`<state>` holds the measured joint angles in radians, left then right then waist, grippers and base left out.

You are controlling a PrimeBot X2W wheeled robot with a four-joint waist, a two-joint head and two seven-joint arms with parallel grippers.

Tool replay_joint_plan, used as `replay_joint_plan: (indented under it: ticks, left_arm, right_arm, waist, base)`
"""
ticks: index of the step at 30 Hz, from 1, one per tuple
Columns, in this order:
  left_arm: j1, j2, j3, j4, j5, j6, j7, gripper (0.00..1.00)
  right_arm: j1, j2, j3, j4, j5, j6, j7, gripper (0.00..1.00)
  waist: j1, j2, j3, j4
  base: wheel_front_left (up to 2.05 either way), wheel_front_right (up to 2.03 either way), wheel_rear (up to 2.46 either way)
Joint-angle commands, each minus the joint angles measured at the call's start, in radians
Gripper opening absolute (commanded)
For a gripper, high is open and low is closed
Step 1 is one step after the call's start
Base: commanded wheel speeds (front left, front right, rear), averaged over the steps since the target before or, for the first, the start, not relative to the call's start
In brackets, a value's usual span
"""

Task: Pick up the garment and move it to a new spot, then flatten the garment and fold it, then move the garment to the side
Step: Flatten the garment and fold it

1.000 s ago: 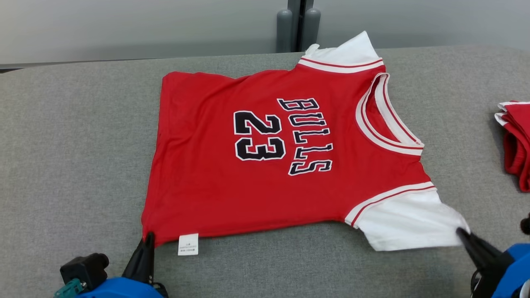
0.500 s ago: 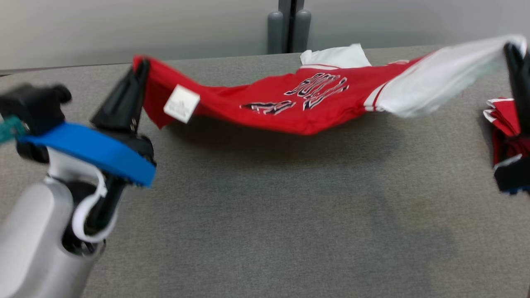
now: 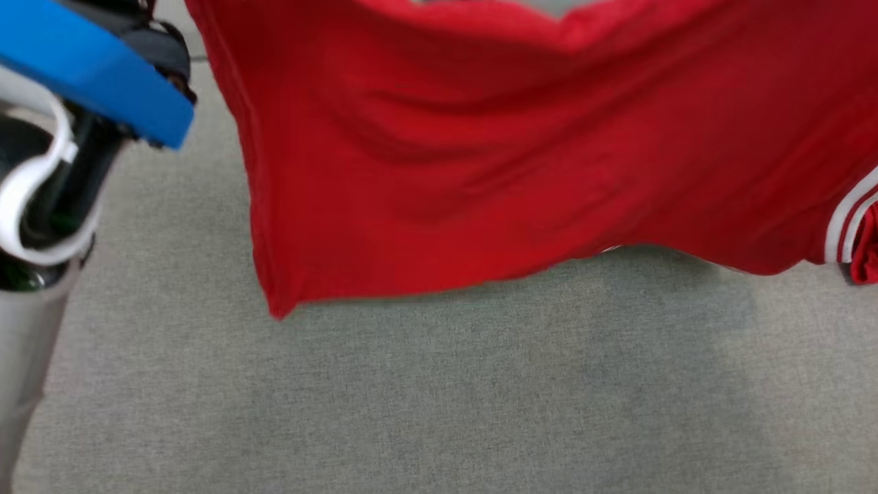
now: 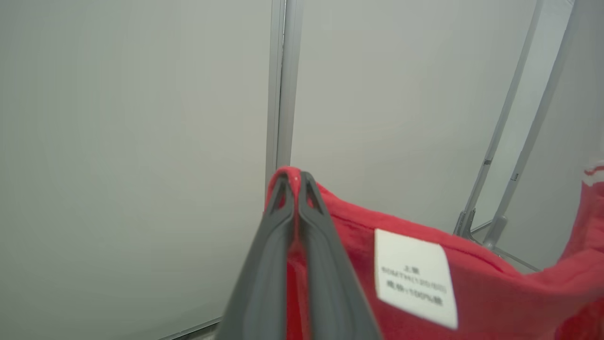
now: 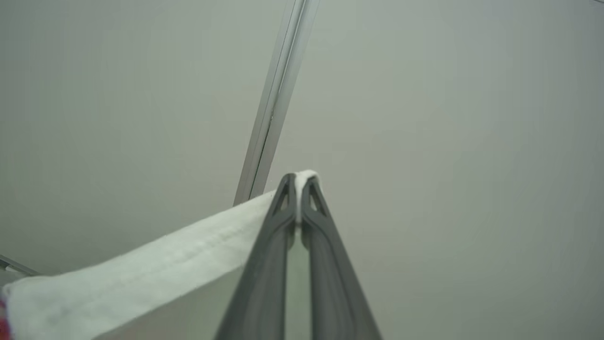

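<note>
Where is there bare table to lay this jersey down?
The grey table lies bare along the near side, between the left forearm and the view's right edge, below the hanging jersey. Tightest at the far right, by the red, white-striped cloth. The left gripper and right gripper pinch the jersey.

garment (image 3: pixel 480 151) of soft matt red cloth; table covering (image 3: pixel 439 398) coarse grey woven fabric; label (image 4: pixel 415 276) smooth.

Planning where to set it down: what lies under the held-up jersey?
Grey table covering shows beneath the hanging hem of the jersey. Whatever lies farther back is hidden by the red fabric.
</note>
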<state>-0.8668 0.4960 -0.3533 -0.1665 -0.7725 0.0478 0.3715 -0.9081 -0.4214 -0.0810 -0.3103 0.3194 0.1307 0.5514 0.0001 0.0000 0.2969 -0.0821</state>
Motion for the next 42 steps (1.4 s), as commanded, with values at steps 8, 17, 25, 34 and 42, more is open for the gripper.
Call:
replay_joint_plan:
  ticks: [8, 17, 25, 34, 42]
  left_arm:
    - [-0.218, 0.038, 0.009, 0.217, 0.069, -0.012, 0.017, 0.0]
    - [-0.453, 0.021, 0.066, 0.399, 0.149, -0.051, -0.213, 0.0]
    - [-0.484, 0.007, 0.053, 0.511, 0.183, -0.091, -0.348, 0.0]
    - [-0.212, -0.006, 0.004, 0.635, 0.184, -0.111, -0.465, 0.0]
    - [0.103, -0.068, -0.02, 0.674, 0.138, -0.077, -0.547, 0.0]
  right_arm:
    - [-0.314, 0.031, 0.09, 0.361, -0.009, 0.0, -0.165, 0.0]
    - [-0.662, 0.148, 0.103, 0.598, -0.075, 0.0, -0.459, 0.0]
    - [-0.678, 0.129, 0.171, 0.671, -0.032, 0.0, -0.59, 0.0]
    - [-0.268, 0.128, 0.268, 0.699, 0.083, 0.0, -0.574, 0.0]
    - [0.151, 0.129, 0.217, 0.59, 0.12, 0.0, -0.432, 0.0]
  waist:
    - [-0.0001, 0.0, 0.193, -0.045]
    - [-0.0001, 0.0, 0.291, -0.091]
    - [-0.0001, 0.0, 0.321, -0.099]
    - [-0.0001, 0.0, 0.3, -0.097]
    - [-0.0001, 0.0, 0.186, -0.048]
  base:
    - [0.0, 0.0, 0.0]
    - [0.0, 0.0, 0.0]
    - [0.0, 0.0, 0.0]
    - [0.0, 0.0, 0.0]
    - [0.0, 0.0, 0.0]
